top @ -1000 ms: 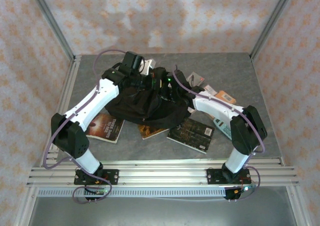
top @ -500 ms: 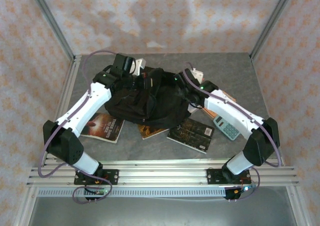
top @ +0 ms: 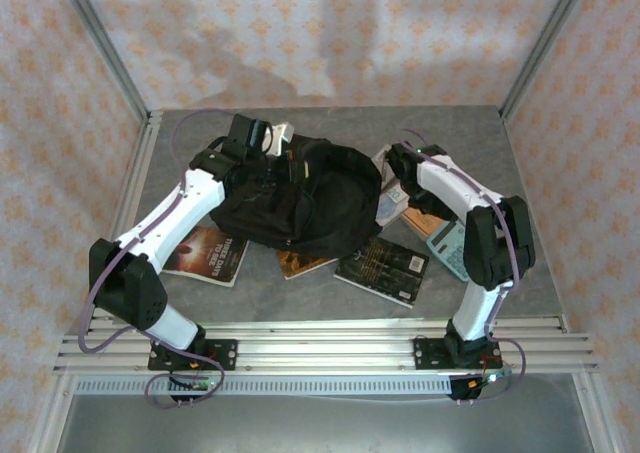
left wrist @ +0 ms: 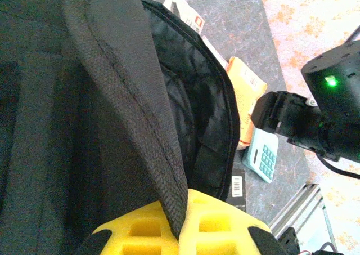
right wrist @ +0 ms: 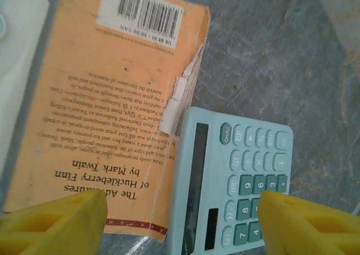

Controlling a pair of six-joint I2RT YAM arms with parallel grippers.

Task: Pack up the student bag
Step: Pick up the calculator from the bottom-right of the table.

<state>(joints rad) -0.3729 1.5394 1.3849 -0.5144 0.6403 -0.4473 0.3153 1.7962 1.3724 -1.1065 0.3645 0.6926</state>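
Right pincer released, hovering over orange Huckleberry Finn paperback touching teal calculator on bench. Student bag just to its left, rim clenched in left pincer, mouth agape.

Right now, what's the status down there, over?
Left gripper shut on student bag rim. Right gripper open above orange book and calculator. Bag mouth open.

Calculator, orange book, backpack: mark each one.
Calculator (right wrist: 247,182), right wrist view, on the keypad.
Orange book (right wrist: 101,97), right wrist view, middle of the back cover.
Backpack (top: 310,213), top view, on the main body fabric.
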